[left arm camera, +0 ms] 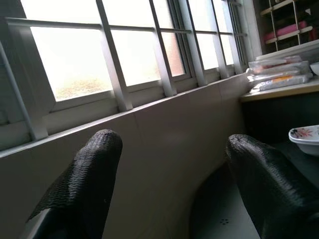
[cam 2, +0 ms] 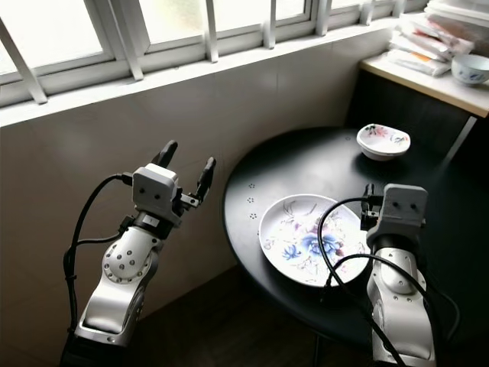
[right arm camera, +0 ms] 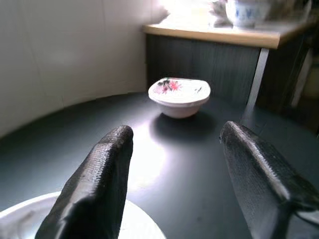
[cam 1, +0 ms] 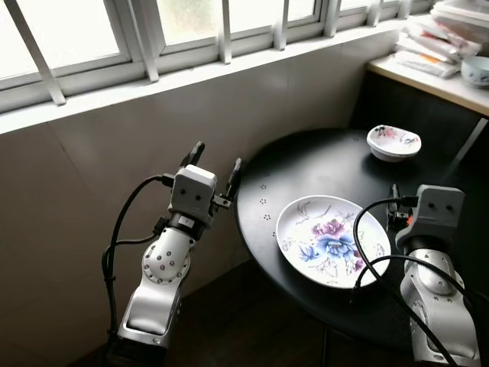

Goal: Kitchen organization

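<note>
- Big barred window (cam 1: 153, 30) runs across the top, with a pale tiled wall (cam 1: 114, 145) under its sill.
- Round black table (cam 1: 321, 168) sits in the corner by that wall, with tiny dot patterns near its left edge.
- Off to the right there's a light wooden counter (cam 1: 435, 80) with stacked packets (cam 1: 439, 42) and a blue-and-white bowl (cam 1: 475, 70) on it.
- Large white plate with purple and blue flowers (cam 1: 332, 238) lies flat on the table's near side, nothing on it.
- Small white floral bowl (cam 1: 393, 142) stands upright toward the table's far side, well apart from the plate.
- Left gripper (cam 1: 215, 170) is raised beside the table's left edge, aimed at the wall, its 2 fingers (left arm camera: 84, 184) spread apart and gripping nothing.
- Right gripper (right arm camera: 174, 174) hovers over the plate's right rim, pointing at the floral bowl, fingers (right arm camera: 99, 184) apart too, nothing between them.
- Black cables (cam 1: 367, 252) loop off the right wrist across the plate's edge.
</note>
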Robot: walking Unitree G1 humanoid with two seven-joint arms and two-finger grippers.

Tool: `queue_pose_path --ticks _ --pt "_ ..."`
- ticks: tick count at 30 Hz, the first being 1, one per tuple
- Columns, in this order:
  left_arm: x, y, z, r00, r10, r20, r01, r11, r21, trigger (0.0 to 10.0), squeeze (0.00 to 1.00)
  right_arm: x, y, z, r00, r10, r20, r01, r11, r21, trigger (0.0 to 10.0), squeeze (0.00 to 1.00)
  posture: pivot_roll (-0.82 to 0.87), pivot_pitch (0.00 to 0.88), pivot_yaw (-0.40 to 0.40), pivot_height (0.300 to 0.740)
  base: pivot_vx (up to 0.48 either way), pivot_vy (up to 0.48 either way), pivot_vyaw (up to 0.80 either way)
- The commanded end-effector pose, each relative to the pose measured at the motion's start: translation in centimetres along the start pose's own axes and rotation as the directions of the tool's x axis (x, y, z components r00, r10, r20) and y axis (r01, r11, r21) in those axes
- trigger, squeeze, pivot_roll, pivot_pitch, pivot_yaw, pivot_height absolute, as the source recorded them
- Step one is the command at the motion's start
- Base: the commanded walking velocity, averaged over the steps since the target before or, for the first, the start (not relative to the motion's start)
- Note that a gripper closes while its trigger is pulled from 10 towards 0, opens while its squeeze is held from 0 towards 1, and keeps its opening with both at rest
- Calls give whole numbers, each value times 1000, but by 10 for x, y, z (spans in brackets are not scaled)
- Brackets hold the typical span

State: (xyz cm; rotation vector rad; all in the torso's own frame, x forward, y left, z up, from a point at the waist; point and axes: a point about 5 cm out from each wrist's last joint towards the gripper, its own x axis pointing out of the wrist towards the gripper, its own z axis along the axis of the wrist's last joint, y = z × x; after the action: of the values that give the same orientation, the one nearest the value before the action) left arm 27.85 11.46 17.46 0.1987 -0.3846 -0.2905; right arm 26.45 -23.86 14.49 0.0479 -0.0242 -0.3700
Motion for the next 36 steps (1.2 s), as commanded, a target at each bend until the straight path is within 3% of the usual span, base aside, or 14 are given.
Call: queue_pose_path --ticks 1,5,7,10,15,21,32,36 --pt "1 0 0 1000 -9 -6 9 1000 8 10000 0 2 -10 -5 998 -39 -54 45 993 106 10000 0 -27 0 -5 740 0 0 0" --pt "1 0 -1 1000 -11 -8 11 1000 11 10000 0 3 -20 -6 994 -84 -69 93 987 135 10000 0 -31 0 -2 740 0 0 0" --pt "1 0 -2 1000 -14 -9 14 1000 14 10000 0 2 -23 -16 984 -99 -146 128 971 204 10000 0 -33 0 0 740 0 0 0" --pt "2 -1 -2 1000 -17 -10 17 1000 17 10000 0 1 -22 -26 974 -60 -220 120 956 268 10000 0 -33 0 1 740 0 0 0" --pt "3 0 -2 1000 -14 -11 15 1000 23 10000 0 1 -17 -35 957 -7 -290 97 950 298 10000 0 -30 0 -2 740 0 0 0" --pt "1 1 -3 1000 -9 -17 9 1000 30 10000 0 1 -16 -44 924 6 -382 148 916 372 10000 0 -21 0 -9 740 0 0 0" --pt "0 1 -5 1000 -7 -30 8 999 34 10000 0 0 -11 -45 902 7 -431 168 915 367 10000 0 -23 0 -9 740 0 0 0" --pt "0 3 -5 999 -1 -33 2 999 39 10000 0 -1 -9 -46 899 27 -437 134 934 332 10000 0 -23 0 -11 740 0 0 0"
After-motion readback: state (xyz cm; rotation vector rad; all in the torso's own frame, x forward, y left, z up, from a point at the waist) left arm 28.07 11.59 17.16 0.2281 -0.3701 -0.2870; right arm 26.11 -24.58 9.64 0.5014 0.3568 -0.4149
